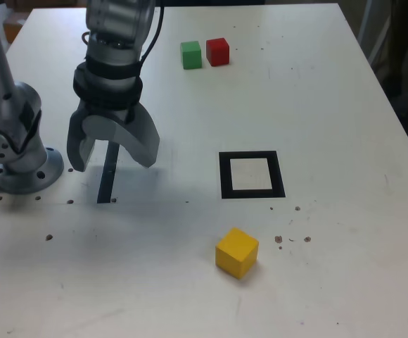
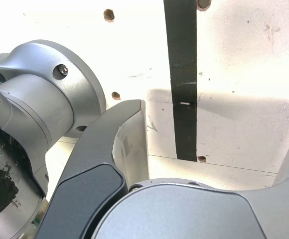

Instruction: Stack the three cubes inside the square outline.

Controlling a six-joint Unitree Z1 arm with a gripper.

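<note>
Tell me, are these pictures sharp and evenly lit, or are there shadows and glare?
Exterior view: fairly sharp; the open grey metal gripper throws a soft shadow over the white table around the thin black tape strip. Wrist view: the table is washed out bright, with a shadow across the strip.

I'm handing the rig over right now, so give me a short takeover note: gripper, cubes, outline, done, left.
Gripper: open, empty, pointing down over the black strip near the arm base, away from all cubes.
Green cube and red cube: side by side at the table's far end.
Yellow cube: on the near side of the square outline, outside it.
Outline: nothing inside.
Done: nothing stacked.
Left: place one cube in the outline, then stack the other two on it.
</note>
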